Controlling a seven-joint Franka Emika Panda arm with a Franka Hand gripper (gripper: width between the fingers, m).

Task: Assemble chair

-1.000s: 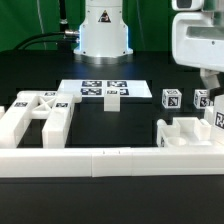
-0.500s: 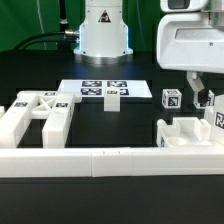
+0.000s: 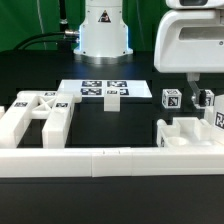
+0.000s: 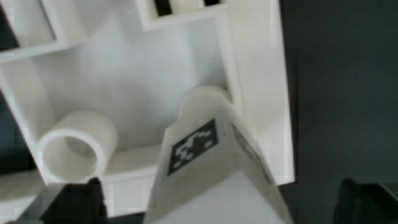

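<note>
The arm [image 3: 192, 45] is pointing straight down; its jaws are standing wide open, gripping nothing; a tagged chair piece [image 4: 199, 150] is sitting between them, just beyond the fingertips [image 4: 68, 200].

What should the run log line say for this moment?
pincer: open, empty | tagged part: beneath pincer | cross-braced frame: lying apart

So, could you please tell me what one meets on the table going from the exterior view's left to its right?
X-braced frame → marker board → first small cube → second small cube. The walled piece in front of the cubes overlaps both, so it is left out.
</note>
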